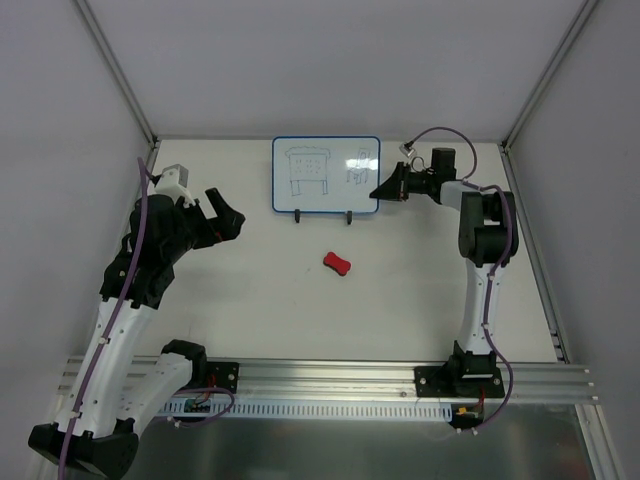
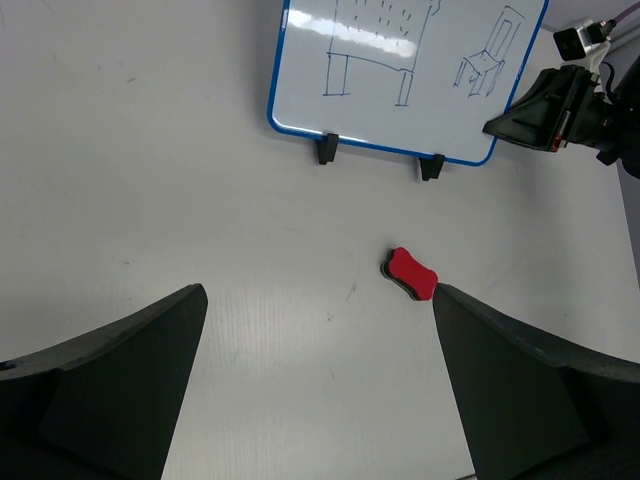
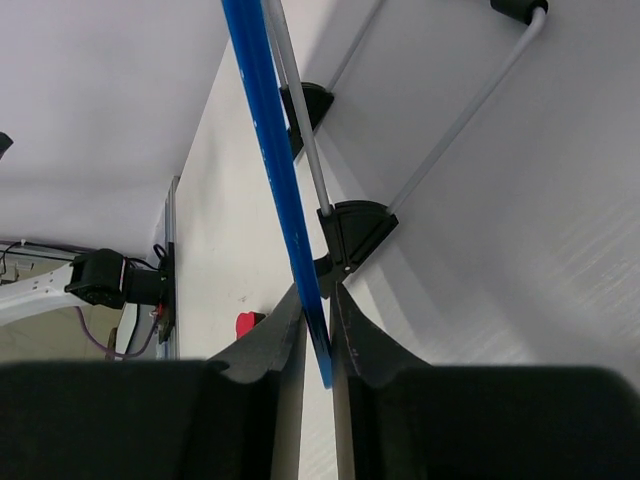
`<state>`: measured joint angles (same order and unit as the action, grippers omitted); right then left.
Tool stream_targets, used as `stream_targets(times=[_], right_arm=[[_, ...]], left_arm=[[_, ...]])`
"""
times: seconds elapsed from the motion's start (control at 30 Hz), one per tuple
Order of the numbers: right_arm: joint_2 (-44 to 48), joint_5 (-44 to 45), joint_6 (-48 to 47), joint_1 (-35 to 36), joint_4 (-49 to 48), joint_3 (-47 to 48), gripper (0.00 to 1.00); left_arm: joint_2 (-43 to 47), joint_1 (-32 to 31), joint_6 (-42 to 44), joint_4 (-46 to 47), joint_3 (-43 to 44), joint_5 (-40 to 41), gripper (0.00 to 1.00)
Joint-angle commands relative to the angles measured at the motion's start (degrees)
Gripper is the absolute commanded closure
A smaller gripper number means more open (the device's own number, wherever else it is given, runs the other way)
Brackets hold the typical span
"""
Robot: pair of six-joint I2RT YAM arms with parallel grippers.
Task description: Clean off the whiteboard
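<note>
Flagging risks. The right gripper [image 3: 320, 322] is closed narrow on the right edge of the whiteboard [image 1: 326, 175], with the blue frame pinched between its fingers. The board stands upright on the black wire stand [image 1: 349, 217] at the far middle of the table [image 1: 420, 300], sketches on its face. The left gripper [image 1: 224, 212] is spread wide and empty, hanging left of the board. The red eraser [image 1: 337, 263] lies on the table in front of the board, apart from both arms.

- **Most likely failure:** the thin edge pinch slips or twists once wiping pressure lands, tipping the board off the stand (its feet look small).
- **Second:** the eraser is low and flat, so a shallow pick could skid it away.
- **Third:** the left arm sweeping across could clip the right one.
</note>
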<state>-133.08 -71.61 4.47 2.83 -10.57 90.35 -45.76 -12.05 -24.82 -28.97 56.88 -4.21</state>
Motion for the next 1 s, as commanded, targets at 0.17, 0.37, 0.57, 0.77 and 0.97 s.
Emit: stream_targets(times=[0.17,0.37,0.57,0.77,0.97], right_arm=[[7.92,-4.58,1.15,0.33,-6.21,-1.75,1.0],[10.03,-4.85,1.59,0.25,-13.16,-3.25,1.0],[9.06,-4.33,10.69,0.68,-22.01,-0.08,1.0],[6.96,-0.47,35.12,1.21,-53.02,0.79,1.0],[5.02,2.97,50.55,3.31,-66.78,4.58,1.0]], left_arm=[[-0.03,-0.43,-1.37,1.46,1.04,-2.03,0.01],[-0.04,-0.43,-1.37,1.37,0.95,-2.3,0.01],[0.32,-0.43,-1.28,1.46,0.77,-2.47,0.01],[0.49,-0.43,-1.11,1.46,0.77,-2.12,0.01],[0.23,-0.43,-0.76,1.46,0.6,-1.86,0.01]])
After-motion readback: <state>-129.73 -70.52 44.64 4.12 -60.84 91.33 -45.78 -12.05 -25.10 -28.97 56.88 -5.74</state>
